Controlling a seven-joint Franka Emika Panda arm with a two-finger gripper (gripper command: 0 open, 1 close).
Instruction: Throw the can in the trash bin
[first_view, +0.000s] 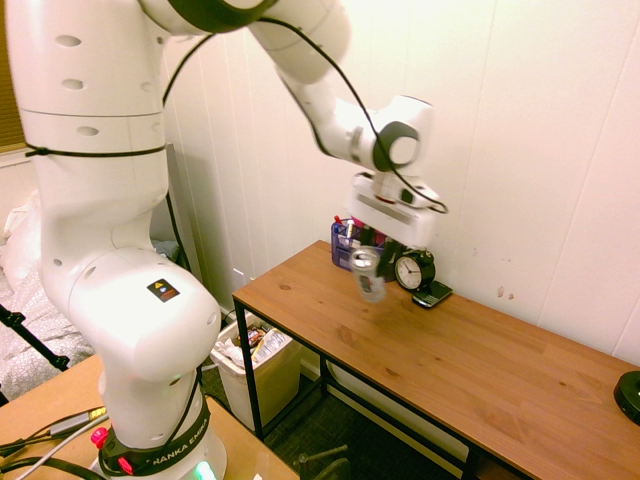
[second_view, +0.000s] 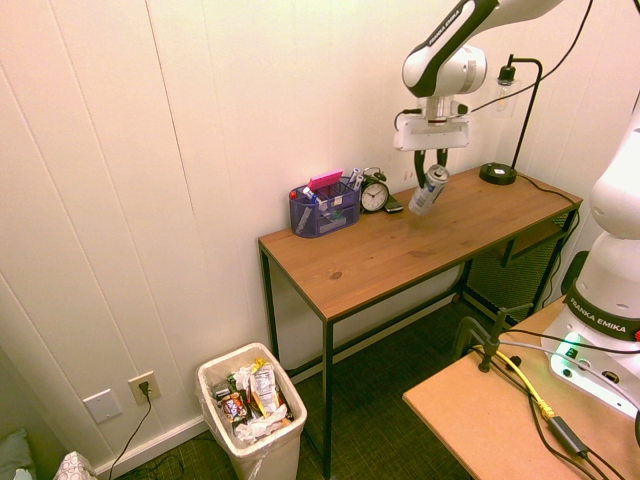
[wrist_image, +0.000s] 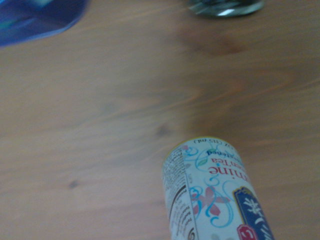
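The can (first_view: 368, 274) is a slim silver-white drink can, tilted and lifted a little above the wooden table (first_view: 480, 370). My gripper (first_view: 374, 250) is shut on its upper end. From the other side the can (second_view: 429, 189) hangs slanted under the gripper (second_view: 433, 168), near the table's back edge. The wrist view shows the can (wrist_image: 215, 195) close up, with floral print and upside-down lettering, over the wood. The trash bin (second_view: 252, 432), cream-white and full of wrappers and crumpled paper, stands on the floor beside the table's end, also seen as the trash bin (first_view: 258, 372) below the table's corner.
A round black alarm clock (first_view: 414, 270) and a small dark object (first_view: 432, 294) stand by the wall just behind the can. A blue translucent organizer (second_view: 324, 208) with pens sits near the table's end. A black lamp base (second_view: 497, 173) stands at the other end.
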